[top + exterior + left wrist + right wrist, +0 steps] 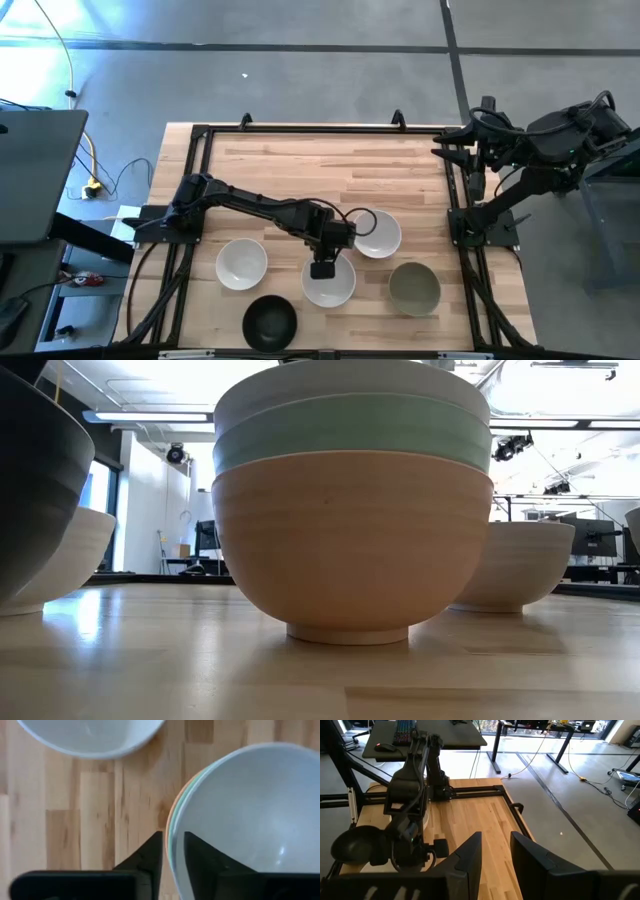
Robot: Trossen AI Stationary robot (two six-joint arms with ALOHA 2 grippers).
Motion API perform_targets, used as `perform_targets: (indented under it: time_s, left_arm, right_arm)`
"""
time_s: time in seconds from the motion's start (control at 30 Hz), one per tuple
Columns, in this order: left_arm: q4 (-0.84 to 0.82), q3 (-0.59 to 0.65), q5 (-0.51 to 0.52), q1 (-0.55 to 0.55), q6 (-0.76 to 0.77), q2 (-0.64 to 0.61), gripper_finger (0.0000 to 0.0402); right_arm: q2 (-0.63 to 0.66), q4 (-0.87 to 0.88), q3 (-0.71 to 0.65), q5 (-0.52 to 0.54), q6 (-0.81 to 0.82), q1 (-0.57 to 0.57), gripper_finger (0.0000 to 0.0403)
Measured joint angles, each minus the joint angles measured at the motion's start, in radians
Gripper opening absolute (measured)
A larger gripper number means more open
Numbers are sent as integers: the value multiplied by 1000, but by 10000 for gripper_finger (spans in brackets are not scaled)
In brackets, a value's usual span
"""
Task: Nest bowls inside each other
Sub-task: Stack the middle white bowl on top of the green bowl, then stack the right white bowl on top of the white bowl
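A stack of three bowls [328, 283] stands near the table's near edge on the peach-orange bowl's foot [348, 632]. The peach-orange bowl [350, 550] is lowest, the mint green one [350, 435] sits in it, and a white one [350, 385] is on top. Single bowls stand around it: white [241, 263], white [377, 233], olive-grey [414, 287], black [270, 322]. My left gripper [322, 268] is at the stack's far rim, letting go of the top white bowl. My right gripper [496, 840] waits folded back over the table's far right corner, fingers close together. My left gripper [173, 837] is open about the top white bowl's far rim [176, 815], with one finger [205, 860] inside the bowl and one finger [147, 862] outside. The fingers come from above, pointing down. The bowl sits nested upright in the mint green bowl.
Bare wood lies on the table's far half [330, 170]. A black metal frame [200, 140] runs along the table's edges. The left arm [250, 205] stretches across the table's middle toward the stack. The single white bowl [90, 737] stands close beside the stack.
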State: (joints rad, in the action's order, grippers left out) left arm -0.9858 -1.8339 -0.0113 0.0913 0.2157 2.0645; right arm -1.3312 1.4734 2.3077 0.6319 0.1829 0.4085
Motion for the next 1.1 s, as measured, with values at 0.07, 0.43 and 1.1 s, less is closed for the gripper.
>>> perform_targets:
  time_s: [0.07, 0.43, 1.1]
  left_arm:
    - [13, -12, 0, 0, -9, -4, 91]
    - [-108, -24, 110, -29, -54, -40, 140]
    - [-67, -25, 240, -125, -212, -345, 141]
  right_arm:
    - [0, 0, 0, 0, 0, 0, 93]
    - [-1, 87, -55, 0, 177, 0, 93]
    - [37, 71, -701, -76, 705, -51, 93]
